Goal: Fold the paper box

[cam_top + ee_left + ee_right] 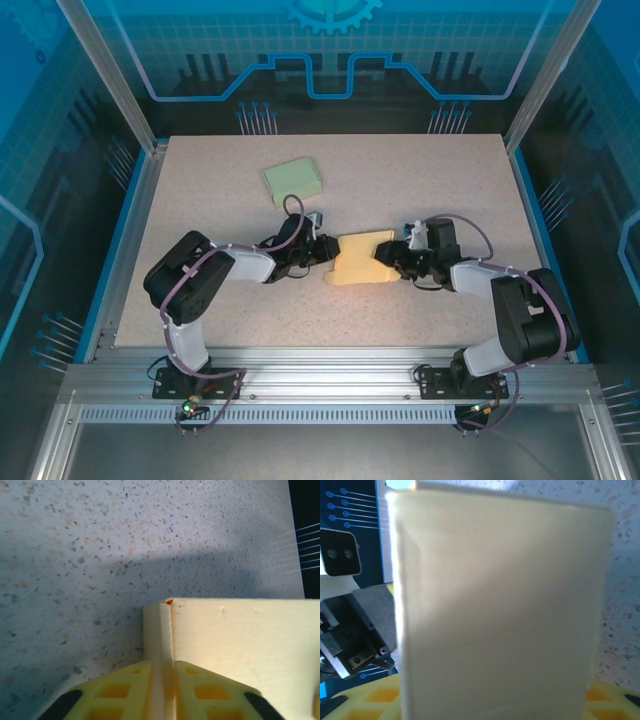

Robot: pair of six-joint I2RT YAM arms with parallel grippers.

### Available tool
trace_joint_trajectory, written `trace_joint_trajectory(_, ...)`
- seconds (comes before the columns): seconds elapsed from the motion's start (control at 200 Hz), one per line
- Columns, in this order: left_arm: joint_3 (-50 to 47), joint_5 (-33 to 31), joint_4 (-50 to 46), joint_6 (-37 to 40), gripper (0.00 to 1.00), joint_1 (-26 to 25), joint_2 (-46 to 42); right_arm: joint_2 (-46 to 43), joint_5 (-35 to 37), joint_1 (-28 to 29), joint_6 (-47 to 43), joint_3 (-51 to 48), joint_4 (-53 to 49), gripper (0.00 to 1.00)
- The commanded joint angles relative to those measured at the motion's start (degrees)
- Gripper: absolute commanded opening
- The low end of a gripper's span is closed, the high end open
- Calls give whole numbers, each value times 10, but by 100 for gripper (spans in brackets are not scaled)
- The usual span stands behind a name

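Note:
The cream paper box [362, 260] lies half folded on the table's middle, between the two arms. My left gripper [330, 250] meets its left edge. In the left wrist view the yellow fingers [125, 685] pinch a thin upright flap [161, 630] of the box, with a flat panel [240, 640] stretching to the right. My right gripper [392, 262] is at the box's right end. There a wide cream panel [500, 605] spans the whole gap, and the yellow fingertips [370, 700] are closing on both of its sides.
A flat pale green box [293, 181] lies toward the back left of the speckled table [450, 180]. Blue rails and aluminium posts border the table. The left arm's wrist hardware [355, 630] sits close behind the panel in the right wrist view.

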Motion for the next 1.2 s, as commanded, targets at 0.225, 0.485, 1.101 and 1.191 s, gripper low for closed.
trace_joint_trajectory(0.225,-138,-10,250,160,46,10,-107,-83,-9,-6,61,40,-110,45)
trace_joint_trajectory(0.485,-254,64,524,370,73,3,-91,-135,-12,-16,97,49,-167,40)
trace_joint_trajectory(1.101,-184,-241,292,875,99,-176,-127,-222,-30,-41,160,48,-226,37)
trace_joint_trajectory(1.191,-161,-294,297,917,99,-191,-100,-225,-34,-41,170,43,-217,37)
